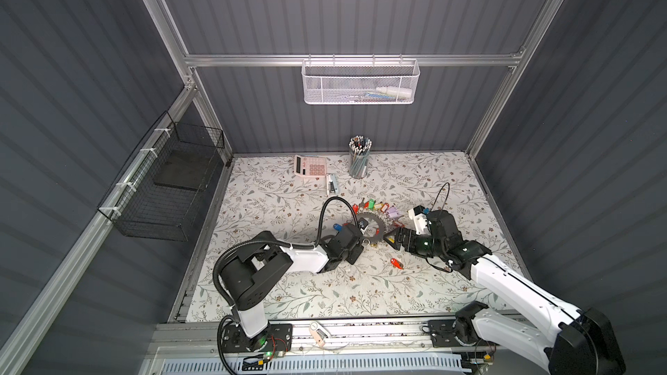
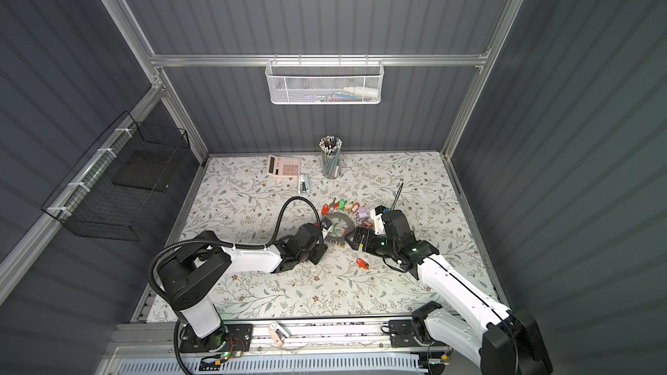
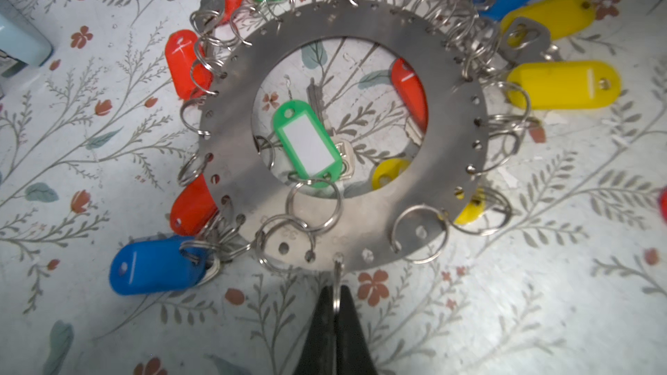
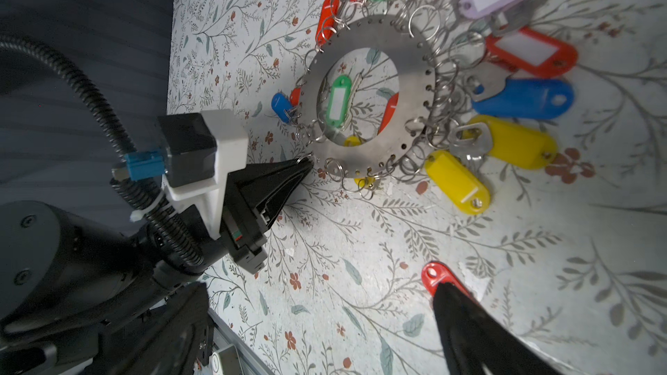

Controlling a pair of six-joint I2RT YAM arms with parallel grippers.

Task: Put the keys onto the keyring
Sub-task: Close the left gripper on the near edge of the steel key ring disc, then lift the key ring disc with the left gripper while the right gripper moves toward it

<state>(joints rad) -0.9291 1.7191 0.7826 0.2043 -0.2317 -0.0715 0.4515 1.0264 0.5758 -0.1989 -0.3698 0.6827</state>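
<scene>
Most of the keys (image 3: 561, 84) are already being carried round the rim of the keyring (image 3: 227, 138), lying flat on the table (image 1: 361, 301), a split ring (image 3: 337, 275) at its edge is being pinched by the tightly closed left gripper (image 3: 336, 304), and one red-tagged key (image 4: 438, 275) is being left loose beside the right gripper (image 1: 390, 239), its jaws spread wide.

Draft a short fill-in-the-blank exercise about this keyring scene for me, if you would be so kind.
1. The left gripper is ____ on a small split ring at the rim of the keyring.
2. The tag lying wholly inside the keyring's centre hole is ____.
3. The lone tag lying apart from the keyring is ____.
4. The right gripper is ____.
Missing words: shut; green; red; open.
</scene>
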